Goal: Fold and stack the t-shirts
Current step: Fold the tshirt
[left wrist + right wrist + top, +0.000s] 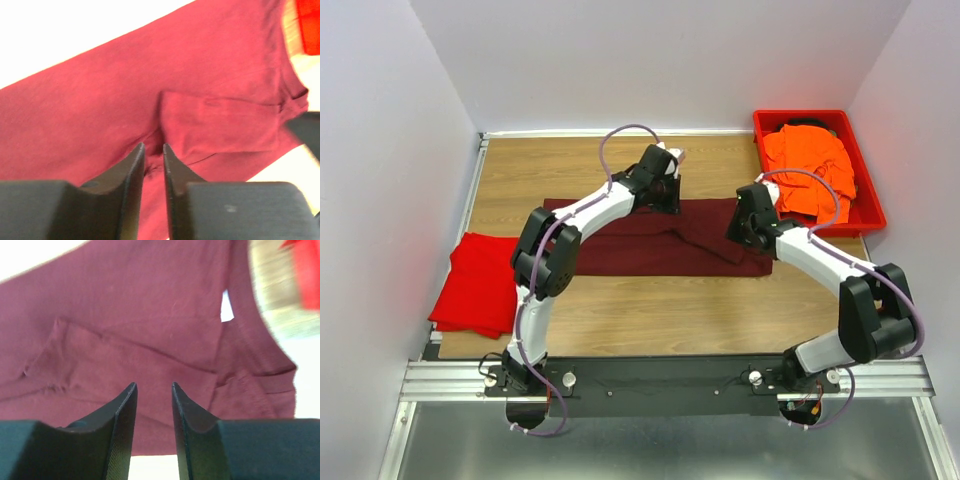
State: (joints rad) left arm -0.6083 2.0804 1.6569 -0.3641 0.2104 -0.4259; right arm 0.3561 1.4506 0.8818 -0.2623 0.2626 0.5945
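Top view: shows the maroon shirt (650, 250) spread as a long flat band across the middle of the wooden table (670, 310), soft and slightly creased. Shows the left pincer (663, 198) down over its far edge at 12 o'clock and the right pincer (745, 230) over its end at 3 o'clock. Cannot tell from here how wide either stands. Finds the red shirt (478, 285) folded into a flat, roughly square shape at 9 o'clock, close to the maroon one. Finds the orange shirt (810, 170) bunched inside the rigid red plastic bin (869, 190) at 2 o'clock.

Left wrist view: shows the left pincer (153, 146) with its black tapered fingers parted by only a narrow slit, holding nothing, with maroon cloth visible through the gap. Cannot tell whether the tips touch the fabric. Fills most of the frame with the maroon shirt (125, 90), matte knit, with a short sleeve (220, 125) folded flat at 3 o'clock.

Right wrist view: shows the right pincer (154, 385) spread somewhat wider, empty, hanging over the maroon shirt (150, 315), with shallow ridges in the cloth at 9 o'clock. Shows blurred wood grain of the table (270, 290) at 2 o'clock.
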